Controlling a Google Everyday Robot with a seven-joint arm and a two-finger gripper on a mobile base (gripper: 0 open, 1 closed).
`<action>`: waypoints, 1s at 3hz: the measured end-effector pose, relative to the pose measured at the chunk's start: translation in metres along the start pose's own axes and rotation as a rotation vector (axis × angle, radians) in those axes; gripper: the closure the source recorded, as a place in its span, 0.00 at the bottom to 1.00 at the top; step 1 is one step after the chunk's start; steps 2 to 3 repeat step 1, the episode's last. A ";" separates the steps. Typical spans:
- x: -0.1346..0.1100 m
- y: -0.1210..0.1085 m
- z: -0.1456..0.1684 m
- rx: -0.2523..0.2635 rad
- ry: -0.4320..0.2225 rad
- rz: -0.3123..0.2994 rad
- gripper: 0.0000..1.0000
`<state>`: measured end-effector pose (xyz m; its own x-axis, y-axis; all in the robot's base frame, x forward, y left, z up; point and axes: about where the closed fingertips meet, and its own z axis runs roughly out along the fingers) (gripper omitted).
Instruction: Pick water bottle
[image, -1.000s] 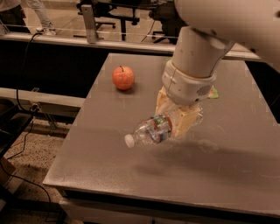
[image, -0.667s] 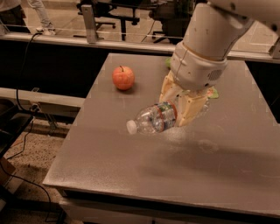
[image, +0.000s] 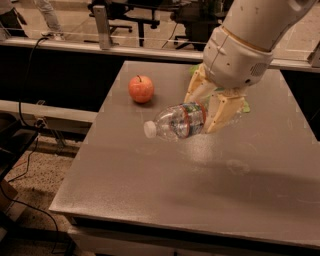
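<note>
The water bottle (image: 176, 122) is a clear ribbed plastic bottle with a white cap pointing left and a blue-green label edged red. It hangs sideways in the air above the grey table (image: 150, 190). My gripper (image: 206, 109) is shut on the bottle's base end, its cream fingers (image: 220, 111) on either side of the label. The arm comes down from the upper right.
A red apple (image: 141, 88) sits on the table at the back left. Something green (image: 245, 106) lies on the table behind the gripper, mostly hidden. Office chairs and a rail stand behind the table. Cables run along the floor at left.
The gripper has lifted the bottle higher above the table and carried it slightly up and right. The apple has not moved.
</note>
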<state>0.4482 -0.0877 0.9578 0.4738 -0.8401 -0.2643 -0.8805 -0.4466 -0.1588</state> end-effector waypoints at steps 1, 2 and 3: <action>-0.001 -0.007 -0.001 0.027 -0.002 -0.002 1.00; -0.001 -0.007 -0.001 0.027 -0.002 -0.002 1.00; -0.001 -0.007 -0.001 0.027 -0.002 -0.002 1.00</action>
